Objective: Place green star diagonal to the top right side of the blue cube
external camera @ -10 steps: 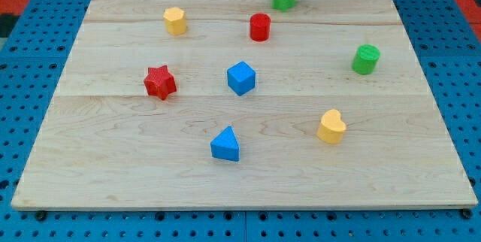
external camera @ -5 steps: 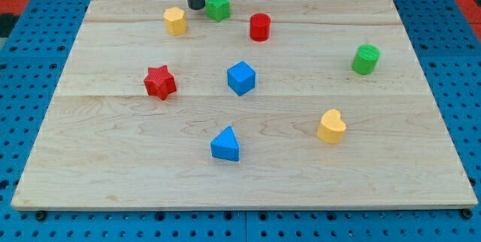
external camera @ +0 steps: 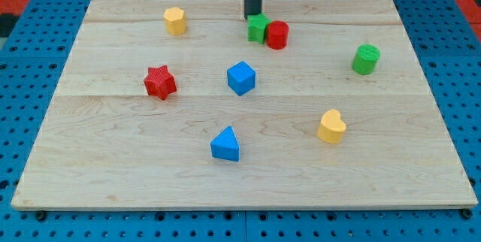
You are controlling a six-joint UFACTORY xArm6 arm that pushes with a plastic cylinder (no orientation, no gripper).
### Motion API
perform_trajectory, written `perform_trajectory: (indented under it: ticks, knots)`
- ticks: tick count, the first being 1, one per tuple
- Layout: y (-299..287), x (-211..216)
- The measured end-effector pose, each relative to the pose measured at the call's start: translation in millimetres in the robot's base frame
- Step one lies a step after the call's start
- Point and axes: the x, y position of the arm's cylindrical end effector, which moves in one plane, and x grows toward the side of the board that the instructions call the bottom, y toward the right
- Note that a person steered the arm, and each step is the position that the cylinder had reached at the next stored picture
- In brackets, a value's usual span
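The green star point(external camera: 258, 28) sits near the view's top centre of the wooden board point(external camera: 113, 159), touching the red cylinder point(external camera: 277, 34) on its right. The blue cube point(external camera: 241, 77) lies below them, a little to the left. My tip point(external camera: 252, 16) stands just above the green star, at its upper left edge, seemingly touching it. The star is up and slightly right of the blue cube.
A yellow hexagonal block point(external camera: 174, 20) is at the top left. A red star point(external camera: 159, 82) is at the left. A green cylinder point(external camera: 366, 58) is at the right. A yellow heart point(external camera: 331, 126) is at the lower right. A blue triangle point(external camera: 225, 144) is at the bottom centre.
The green star went from the top edge leftward, then down and right against the red cylinder, which shifted slightly right and down. My tip moved from the star's left to just above it.
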Motion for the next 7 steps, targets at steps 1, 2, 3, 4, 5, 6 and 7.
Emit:
perform_trajectory:
  ticks: [1, 2, 3, 4, 5, 6, 7]
  knots:
    - [16.9, 15.5]
    - [10.4, 25.6]
    - [10.1, 45.5]
    - [19.7, 58.7]
    - [43.2, 59.1]
    - [12.9, 51.3]
    - [-3.0, 62.9]
